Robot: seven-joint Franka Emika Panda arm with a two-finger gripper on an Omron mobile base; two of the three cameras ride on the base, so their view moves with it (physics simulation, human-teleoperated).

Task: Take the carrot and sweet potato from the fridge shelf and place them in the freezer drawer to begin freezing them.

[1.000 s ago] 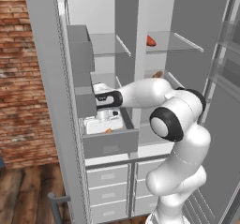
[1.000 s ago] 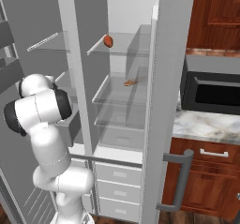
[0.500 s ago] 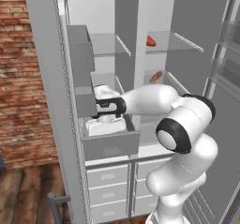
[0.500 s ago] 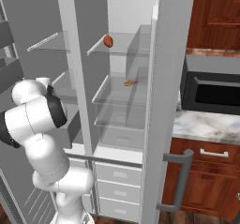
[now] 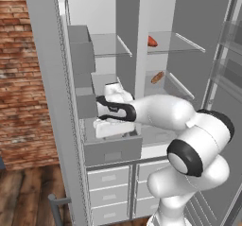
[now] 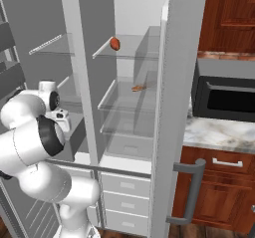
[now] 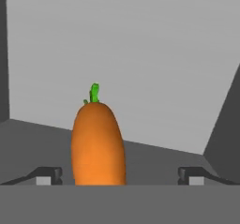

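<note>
Open fridge fronts the robot, brick wall to its left, wooden cabinets and a microwave (image 6: pixel 226 97) to its right. Arm reaches left into the freezer drawer (image 5: pixel 112 149), a grey bin pulled out above the pale handled drawers (image 5: pixel 108 178). Gripper (image 7: pixel 119 176) is released: in the hand view both fingertips (image 7: pixel 47 175) stand wide apart, clear of the carrot (image 7: pixel 97 145). Carrot lies between them on the grey drawer floor, green stub pointing away from the hand, touching neither tip. Sweet potato (image 5: pixel 152 41) sits on the upper fridge shelf (image 5: pixel 172 46) in the right compartment, near its front edge. Brownish-orange elongated piece (image 5: pixel 157 77) rests on the shelf below.
</note>
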